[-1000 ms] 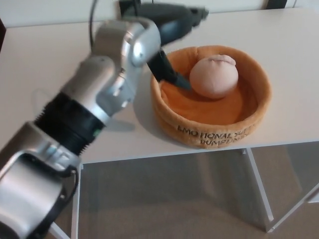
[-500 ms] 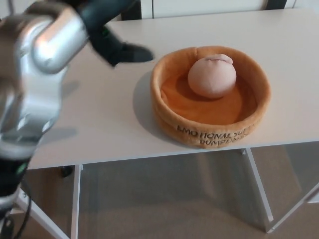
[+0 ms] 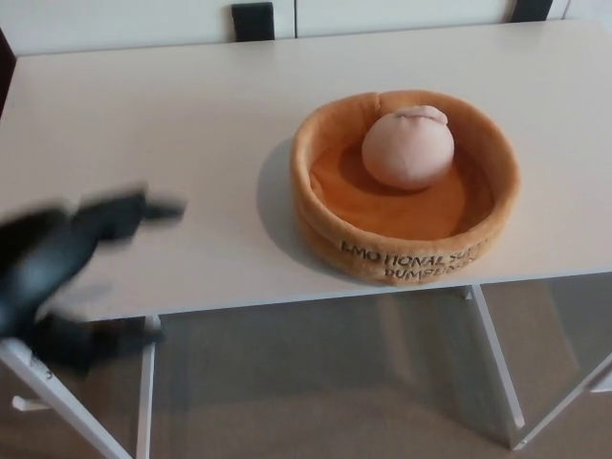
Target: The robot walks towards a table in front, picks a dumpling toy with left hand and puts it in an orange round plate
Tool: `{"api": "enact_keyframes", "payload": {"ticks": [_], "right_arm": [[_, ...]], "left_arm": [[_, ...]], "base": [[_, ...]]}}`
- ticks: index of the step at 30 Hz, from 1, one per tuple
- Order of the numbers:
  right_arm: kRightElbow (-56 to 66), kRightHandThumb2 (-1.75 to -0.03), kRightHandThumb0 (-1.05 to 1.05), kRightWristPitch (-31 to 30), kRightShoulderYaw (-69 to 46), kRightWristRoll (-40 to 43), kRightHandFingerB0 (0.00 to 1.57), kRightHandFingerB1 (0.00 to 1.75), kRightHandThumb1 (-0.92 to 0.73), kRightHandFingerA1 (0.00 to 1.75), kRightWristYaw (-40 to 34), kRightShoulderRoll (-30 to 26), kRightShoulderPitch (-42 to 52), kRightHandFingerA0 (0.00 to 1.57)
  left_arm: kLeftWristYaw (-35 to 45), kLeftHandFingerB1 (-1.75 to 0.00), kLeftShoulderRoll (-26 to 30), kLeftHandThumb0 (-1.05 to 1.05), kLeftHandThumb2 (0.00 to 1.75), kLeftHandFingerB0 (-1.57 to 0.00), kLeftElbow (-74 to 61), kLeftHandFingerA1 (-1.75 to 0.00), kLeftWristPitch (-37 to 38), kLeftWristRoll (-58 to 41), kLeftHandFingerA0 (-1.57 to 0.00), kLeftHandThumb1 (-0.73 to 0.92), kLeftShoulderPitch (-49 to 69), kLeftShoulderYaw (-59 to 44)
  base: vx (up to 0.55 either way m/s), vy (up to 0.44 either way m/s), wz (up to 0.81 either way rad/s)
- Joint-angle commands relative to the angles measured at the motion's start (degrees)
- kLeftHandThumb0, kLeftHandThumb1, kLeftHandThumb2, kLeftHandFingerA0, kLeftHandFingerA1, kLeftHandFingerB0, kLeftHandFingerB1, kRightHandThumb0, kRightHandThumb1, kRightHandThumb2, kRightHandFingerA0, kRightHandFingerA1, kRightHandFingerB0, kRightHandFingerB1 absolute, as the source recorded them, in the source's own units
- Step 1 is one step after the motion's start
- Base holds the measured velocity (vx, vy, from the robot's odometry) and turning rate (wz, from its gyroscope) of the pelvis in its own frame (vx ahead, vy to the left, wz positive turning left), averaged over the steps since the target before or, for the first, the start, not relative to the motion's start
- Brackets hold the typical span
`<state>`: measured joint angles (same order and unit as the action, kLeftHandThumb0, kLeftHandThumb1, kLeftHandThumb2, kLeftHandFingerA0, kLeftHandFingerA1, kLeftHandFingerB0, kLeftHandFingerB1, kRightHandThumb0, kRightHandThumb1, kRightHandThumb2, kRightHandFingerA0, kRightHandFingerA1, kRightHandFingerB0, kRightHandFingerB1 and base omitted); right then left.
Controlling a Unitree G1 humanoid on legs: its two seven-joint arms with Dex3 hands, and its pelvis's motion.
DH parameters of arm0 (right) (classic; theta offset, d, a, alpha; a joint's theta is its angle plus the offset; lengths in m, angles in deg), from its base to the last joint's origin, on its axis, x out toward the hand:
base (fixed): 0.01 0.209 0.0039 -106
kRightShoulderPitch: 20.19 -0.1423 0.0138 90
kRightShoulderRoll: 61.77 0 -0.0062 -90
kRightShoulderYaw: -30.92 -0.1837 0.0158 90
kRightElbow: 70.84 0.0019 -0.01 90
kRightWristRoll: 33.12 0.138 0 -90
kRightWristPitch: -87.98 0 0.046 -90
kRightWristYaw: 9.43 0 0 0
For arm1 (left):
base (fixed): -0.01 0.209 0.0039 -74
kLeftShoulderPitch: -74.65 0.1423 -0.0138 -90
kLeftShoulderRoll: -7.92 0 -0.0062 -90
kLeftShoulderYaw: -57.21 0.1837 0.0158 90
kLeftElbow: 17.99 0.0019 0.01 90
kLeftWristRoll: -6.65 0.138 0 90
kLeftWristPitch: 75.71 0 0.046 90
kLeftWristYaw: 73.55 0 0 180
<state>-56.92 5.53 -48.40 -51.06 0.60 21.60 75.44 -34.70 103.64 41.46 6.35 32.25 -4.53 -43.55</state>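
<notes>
A pale pink dumpling toy (image 3: 407, 145) rests inside the orange round plush plate (image 3: 325, 215), toward its far side. The plate sits on the white table (image 3: 163, 134), right of centre and near the front edge. My left hand (image 3: 67, 263) is a black motion-blurred shape at the lower left, over the table's front edge and well apart from the plate. Its fingers are spread and nothing is in it. My right hand does not show.
The table's front edge (image 3: 239, 304) runs across the middle of the view, with white legs (image 3: 143, 402) and floor below. White panels with small black pieces stand behind the table's far edge.
My left arm has pulled back from the plate, swinging left and down toward the table's front edge. The dumpling stays in the plate.
</notes>
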Motion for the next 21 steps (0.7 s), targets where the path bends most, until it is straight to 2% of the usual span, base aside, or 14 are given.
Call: {"api": "enact_keyframes", "payload": {"ticks": [1, 4, 5, 6, 7, 8, 11, 12, 13, 14, 18, 19, 20, 21], "right_arm": [[-0.8, -0.59, -0.31, -1.0, 0.7, -1.0, 0.45, 0.36, -0.64, 0.43, -0.1, -0.9, 0.8, 0.59], [-0.5, -0.59, -0.32, -0.9, 0.3, -0.4, 0.45, 0.36, -0.63, 0.43, 0.4, -1.1, 0.9, 0.58], [-0.6, -0.59, -0.30, -1.1, -0.2, 0.0, 0.44, 0.36, -0.64, 0.44, 0.8, -0.9, 0.8, 0.57], [-0.7, -0.59, -0.30, -1.1, -0.4, 0.2, 0.44, 0.36, -0.64, 0.44, 0.9, -0.8, 0.8, 0.57], [-0.6, -0.59, -0.30, -1.2, -0.2, 0.1, 0.45, 0.36, -0.64, 0.43, 0.6, -0.8, 0.9, 0.58], [-0.7, -0.59, -0.31, -1.2, -0.1, -0.1, 0.44, 0.36, -0.64, 0.42, 0.3, -0.8, 0.9, 0.57], [-0.8, -0.59, -0.31, -1.4, 0.1, -0.4, 0.45, 0.36, -0.63, 0.41, -0.1, -0.7, 1.0, 0.54], [-0.7, -0.59, -0.31, -1.3, 0.1, -0.3, 0.46, 0.36, -0.64, 0.43, 0.1, -0.8, 1.1, 0.56], [-0.5, -0.59, -0.31, -1.0, 0.0, -0.1, 0.46, 0.36, -0.64, 0.43, 0.3, -0.8, 1.3, 0.56], [-0.1, -0.59, -0.31, -0.7, 0.4, -0.5, 0.45, 0.36, -0.65, 0.43, 0.6, -1.3, 1.1, 0.57], [0.1, -0.59, -0.31, -0.6, 0.6, -0.6, 0.45, 0.36, -0.65, 0.43, 0.7, -1.5, 1.0, 0.57], [0.0, -0.77, -0.39, -0.8, 0.4, -0.5, 0.42, 0.47, -0.54, 0.54, 0.3, -1.3, 0.9, 0.55], [-0.1, -0.77, -0.39, -0.9, 0.3, -0.4, 0.42, 0.47, -0.54, 0.54, 0.0, -1.2, 0.7, 0.55], [-0.2, -0.59, -0.31, -1.1, 0.3, -0.4, 0.46, 0.36, -0.65, 0.43, -0.3, -0.9, 0.5, 0.60]], "left_arm": [[-1.1, -0.47, 3.0, -0.67, 0.87, -0.39, 11.3, -0.55, 42.5, -8.4, -0.53, 0.52, 54.8, -17.0], [-8.5, -0.49, 5.5, -0.64, 0.86, -0.43, 14.9, -0.55, 36.6, 1.4, -0.54, 0.53, 55.0, -13.5], [-13.8, -0.39, 8.1, -0.56, 0.60, -0.56, 18.0, -0.49, 30.9, 9.0, -0.67, 0.64, 53.5, -9.4], [-16.1, -0.39, 9.3, -0.56, 0.60, -0.56, 19.4, -0.49, 28.6, 12.3, -0.67, 0.64, 52.9, -7.6], [-18.5, -0.55, 13.4, -0.51, 0.87, -0.49, 25.4, -0.67, 21.5, 18.6, -0.65, 0.53, 48.6, -0.7], [-18.9, -0.42, 14.4, -0.44, 0.60, -0.53, 27.4, -0.62, 19.6, 19.9, -0.71, 0.65, 47.4, 1.3], [-19.1, -0.44, 16.3, -0.37, 0.59, -0.51, 38.7, -0.59, 15.4, 21.1, -0.64, 0.66, 40.1, 8.8], [-18.8, -0.44, 16.5, -0.38, 0.59, -0.52, 42.3, -0.51, 14.4, 21.1, -0.53, 0.68, 37.6, 10.9], [-18.4, -0.44, 16.5, -0.38, 0.59, -0.52, 45.5, -0.51, 13.6, 21.1, -0.53, 0.68, 35.3, 12.7], [-17.1, -0.50, 16.2, -0.41, 0.59, -0.62, 49.2, -0.54, 12.7, 21.7, -0.59, 0.64, 31.2, 16.1], [-17.8, -0.50, 16.9, -0.41, 0.59, -0.62, 52.1, -0.54, 12.4, 21.0, -0.59, 0.64, 28.7, 19.1], [-16.9, -0.45, 15.1, -0.39, 0.58, -0.57, 59.8, -0.55, 11.8, 19.5, -0.59, 0.61, 22.3, 20.5], [-16.0, -0.45, 13.6, -0.39, 0.58, -0.57, 65.4, -0.55, 11.3, 18.4, -0.59, 0.61, 17.8, 21.2], [-16.4, -0.44, 11.5, -0.41, 0.59, -0.62, 73.9, -0.49, 11.1, 16.3, -0.56, 0.62, 11.6, 21.7]], "base": [[0.00, 0.000, 0.00], [0.00, 0.000, 0.00], [0.00, 0.000, 0.00], [0.00, 0.000, 0.00], [0.00, 0.000, 0.00], [0.00, 0.000, 0.00], [0.00, 0.000, 0.00], [0.00, 0.000, 0.00], [0.00, 0.000, 0.00], [0.00, 0.000, 0.00], [0.00, 0.000, 0.00], [0.00, 0.000, 0.00], [0.00, 0.000, 0.00], [0.00, 0.000, 0.00]]}}
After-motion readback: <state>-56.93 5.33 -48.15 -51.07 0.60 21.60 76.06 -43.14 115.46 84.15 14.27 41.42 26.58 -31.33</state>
